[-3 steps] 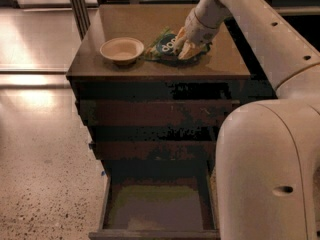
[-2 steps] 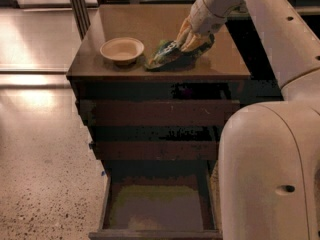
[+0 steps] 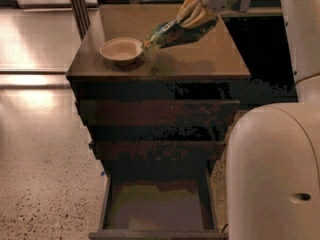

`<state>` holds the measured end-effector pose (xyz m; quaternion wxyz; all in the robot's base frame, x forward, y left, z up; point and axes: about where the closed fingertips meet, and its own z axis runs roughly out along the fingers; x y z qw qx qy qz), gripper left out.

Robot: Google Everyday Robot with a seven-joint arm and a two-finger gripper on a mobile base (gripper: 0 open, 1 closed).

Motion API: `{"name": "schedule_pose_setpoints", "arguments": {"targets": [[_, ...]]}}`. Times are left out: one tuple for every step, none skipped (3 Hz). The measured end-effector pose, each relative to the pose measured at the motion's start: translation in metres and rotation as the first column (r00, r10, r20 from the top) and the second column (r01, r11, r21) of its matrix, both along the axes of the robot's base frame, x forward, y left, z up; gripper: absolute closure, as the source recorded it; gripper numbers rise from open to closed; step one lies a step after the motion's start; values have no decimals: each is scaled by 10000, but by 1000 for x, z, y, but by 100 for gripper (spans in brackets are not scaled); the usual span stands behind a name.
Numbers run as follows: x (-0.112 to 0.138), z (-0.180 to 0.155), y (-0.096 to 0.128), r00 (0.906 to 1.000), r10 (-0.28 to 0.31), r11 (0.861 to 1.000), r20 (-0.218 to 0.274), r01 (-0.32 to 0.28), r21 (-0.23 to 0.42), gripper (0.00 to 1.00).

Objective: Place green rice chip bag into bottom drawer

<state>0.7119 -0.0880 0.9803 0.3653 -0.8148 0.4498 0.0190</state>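
Green rice chip bag (image 3: 170, 34) held up over cabinet top, rear-right part, tilted: upper end in claw, lower end dips left twd bowl. Bag's shadow falls on surface (image 3: 210, 64) under it, so bag looks clear of the wood. Claw (image 3: 197, 15) at top of view, clamped on the green rice chip bag's upper right end; arm comes in from upper right. Beige bowl (image 3: 121, 50) upright on surface, front-left of bag. Low tip of bag is just beside bowl's right rim; touching or not, can't tell. Bottom drawer (image 3: 157, 209) pulled out at foot of cabinet, well below bag, greenish-grey floor showing. Upper drawers (image 3: 155, 114) sit above it, dark fronts. Robot's pale body (image 3: 272, 174) fills lower right, beside open drawer.
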Motion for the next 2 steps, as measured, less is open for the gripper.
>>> {"name": "schedule_pose_setpoints", "arguments": {"targets": [[-17, 19, -2, 9993, 340, 9962, 132, -349, 793, 100], [-36, 27, -8, 9992, 397, 9894, 15, -396, 1394, 100]]}}
